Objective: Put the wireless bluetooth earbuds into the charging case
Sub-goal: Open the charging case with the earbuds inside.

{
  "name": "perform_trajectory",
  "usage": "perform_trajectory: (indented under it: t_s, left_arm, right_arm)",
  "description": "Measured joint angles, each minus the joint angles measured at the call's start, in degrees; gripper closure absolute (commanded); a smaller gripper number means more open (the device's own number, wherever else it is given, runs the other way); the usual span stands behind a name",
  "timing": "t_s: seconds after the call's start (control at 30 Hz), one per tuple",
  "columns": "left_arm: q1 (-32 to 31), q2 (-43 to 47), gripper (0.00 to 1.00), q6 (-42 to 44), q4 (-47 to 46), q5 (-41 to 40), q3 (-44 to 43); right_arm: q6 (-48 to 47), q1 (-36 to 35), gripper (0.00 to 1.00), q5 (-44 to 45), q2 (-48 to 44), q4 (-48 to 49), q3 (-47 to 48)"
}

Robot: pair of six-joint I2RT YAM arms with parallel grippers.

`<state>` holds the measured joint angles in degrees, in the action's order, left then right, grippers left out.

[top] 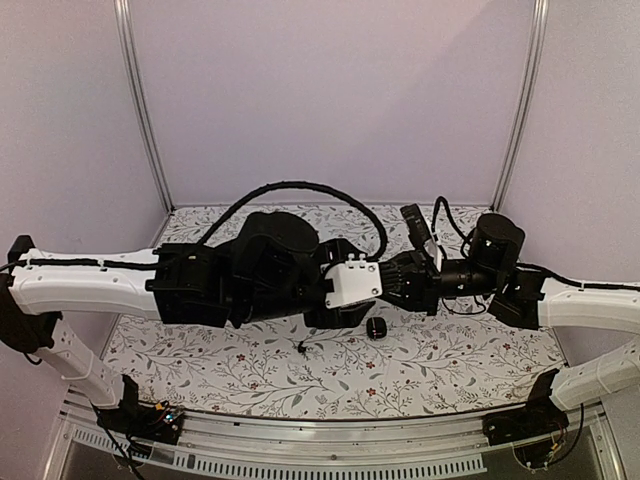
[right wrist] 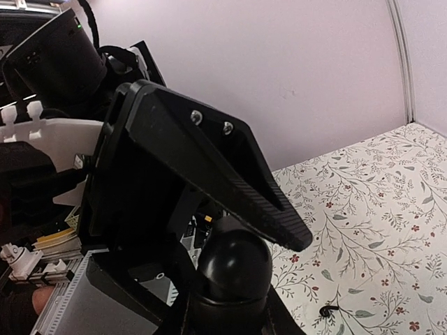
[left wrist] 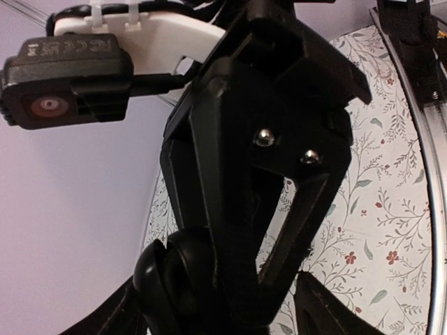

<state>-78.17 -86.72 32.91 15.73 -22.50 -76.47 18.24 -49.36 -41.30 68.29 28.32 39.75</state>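
Nothing shows as finished: one earbud (top: 302, 347), a tiny black speck, lies loose on the flowered tabletop (top: 450, 365), nearer the front rail (top: 350, 440) than the white mount (top: 352, 283) and a little to its left. A small black lump (top: 377, 329) sits on the tabletop just below that mount; what it is I cannot tell. The left claw (left wrist: 220, 310) and right claw (right wrist: 234, 303) meet nose to nose at the white mount. A rounded black pebble, which I take for the charging case (right wrist: 234, 269), sits where they meet. The right claw is clamped on it, while the left claw is open. No open case cavity and no seated earbud can be seen, so by my judgement the insertion itself remains to be done. Around the white mount the room is tight, with both arms crowding the middle. Beyond it the tabletop runs to the back wall (top: 330, 100) between two metal uprights (top: 140, 110). The freest ground lies to the mount's front and right.
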Motion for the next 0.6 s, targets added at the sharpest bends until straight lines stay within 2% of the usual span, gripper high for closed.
perform_trajectory:
  t_s: [0.1,0.17,0.4,0.6]
  left_arm:
    - [-0.07,1.09,0.17,-0.50,-0.09,2.36,0.26]
    - [-0.11,3.28,0.17,-1.29,-0.39,4.72,1.16]
    - [0.20,11.67,0.23,-5.38,-1.60,13.11,2.08]
    - [1.11,10.75,0.26,-7.15,-1.33,15.32,1.97]
  right_arm:
    - [-2.51,-0.09,1.00,0.09,-0.92,0.02,-0.46]
    - [-4.76,-0.09,1.00,0.15,-2.43,-0.04,-1.29]
    - [-13.05,-0.22,1.00,-2.34,-4.57,-0.46,-2.12]
    - [-18.49,-0.90,1.00,-4.63,-4.81,-1.99,-2.34]
